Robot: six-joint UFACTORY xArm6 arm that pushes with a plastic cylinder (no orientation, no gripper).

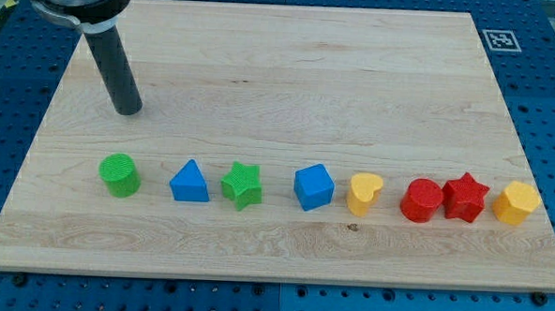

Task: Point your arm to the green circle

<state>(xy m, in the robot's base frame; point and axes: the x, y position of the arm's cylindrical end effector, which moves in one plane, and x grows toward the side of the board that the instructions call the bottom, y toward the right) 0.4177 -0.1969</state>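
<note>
The green circle is a short green cylinder at the left end of a row of blocks on the wooden board. My tip rests on the board at the view's upper left, straight above the green circle in the view and clearly apart from it, about one block's width of bare wood between them. The dark rod rises from the tip toward the top left corner of the view.
To the right of the green circle, in one row: a blue triangle, a green star, a blue cube, a yellow heart, a red cylinder, a red star, a yellow hexagon.
</note>
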